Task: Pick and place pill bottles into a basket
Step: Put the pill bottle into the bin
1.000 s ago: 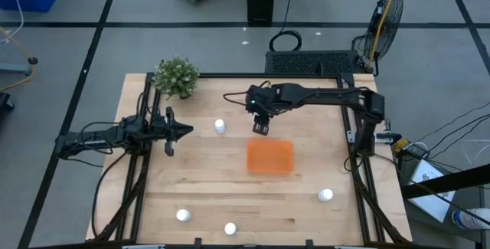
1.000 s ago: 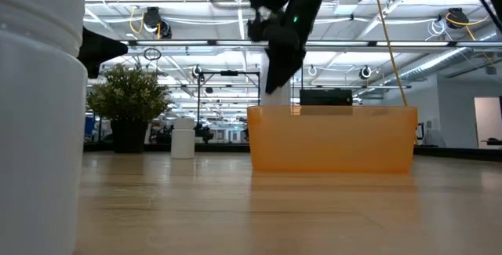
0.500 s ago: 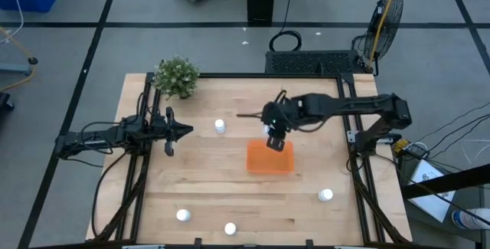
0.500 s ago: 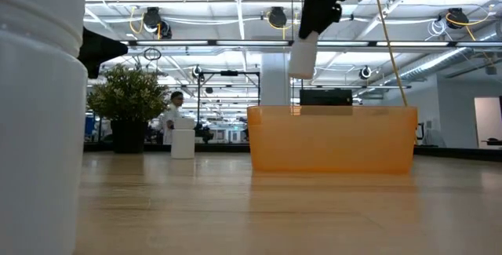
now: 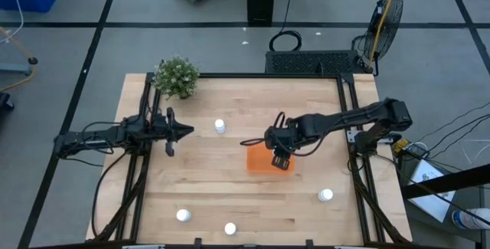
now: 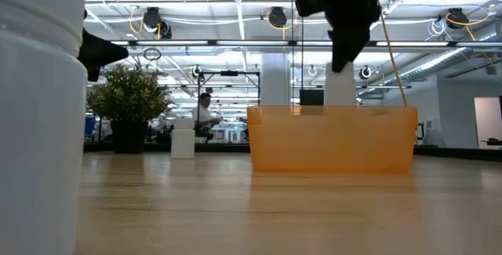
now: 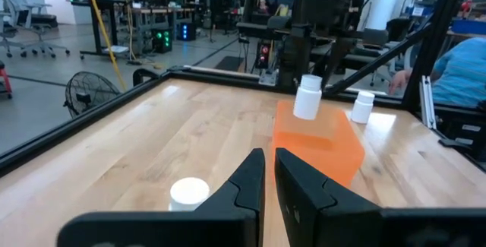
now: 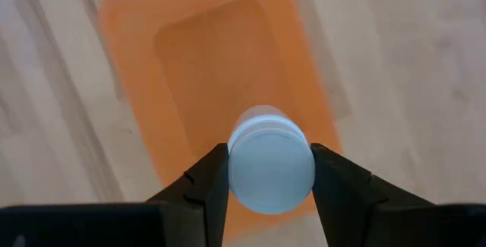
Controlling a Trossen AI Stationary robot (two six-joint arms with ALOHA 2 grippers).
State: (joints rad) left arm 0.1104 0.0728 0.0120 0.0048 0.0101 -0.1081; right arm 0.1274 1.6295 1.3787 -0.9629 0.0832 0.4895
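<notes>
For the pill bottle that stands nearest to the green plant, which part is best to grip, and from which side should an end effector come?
Grip the pill bottle near the plant on its round body just under the cap, coming straight down from above. It stands upright and alone on the table, so both sides seem free. The left end effector is nearest; the right end effector is occupied with a bottle over the basket.

Wooden table (image 5: 207, 180): basket (image 5: 260, 159), bottles (image 5: 220, 126), plant (image 5: 177, 77)

Five small white cylindrical pill bottles (image 5: 220, 126) (image 5: 326, 195) (image 5: 183, 215) (image 5: 230, 228) (image 8: 270, 159), one shallow rectangular orange plastic basket (image 5: 258, 161), one green potted plant (image 5: 177, 76).
</notes>
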